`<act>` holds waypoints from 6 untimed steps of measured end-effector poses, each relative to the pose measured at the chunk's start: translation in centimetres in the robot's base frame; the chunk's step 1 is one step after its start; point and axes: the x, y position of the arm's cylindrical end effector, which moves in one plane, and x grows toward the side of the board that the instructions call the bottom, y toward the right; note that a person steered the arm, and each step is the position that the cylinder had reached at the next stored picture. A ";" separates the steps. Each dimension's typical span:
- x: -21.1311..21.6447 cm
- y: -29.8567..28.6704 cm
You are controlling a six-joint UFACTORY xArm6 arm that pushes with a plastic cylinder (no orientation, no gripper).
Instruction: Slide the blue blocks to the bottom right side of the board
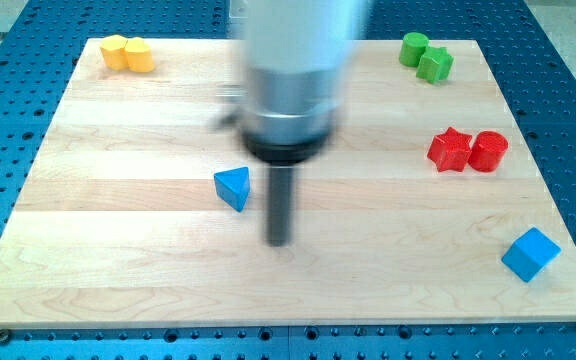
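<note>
A blue triangular block [233, 187] lies left of the board's middle. A blue cube [530, 253] sits near the board's bottom right corner. My tip [279, 241] is on the board just right of and a little below the blue triangle, a short gap apart from it. The arm's grey body above is blurred and hides part of the board's top middle.
Two yellow blocks [128, 53] sit at the top left corner. Two green blocks [426, 56] sit at the top right. A red star [451, 150] and a red cylinder [488, 151] sit at the right side. The wooden board [118, 260] lies on a blue perforated table.
</note>
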 end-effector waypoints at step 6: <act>-5.4 19.8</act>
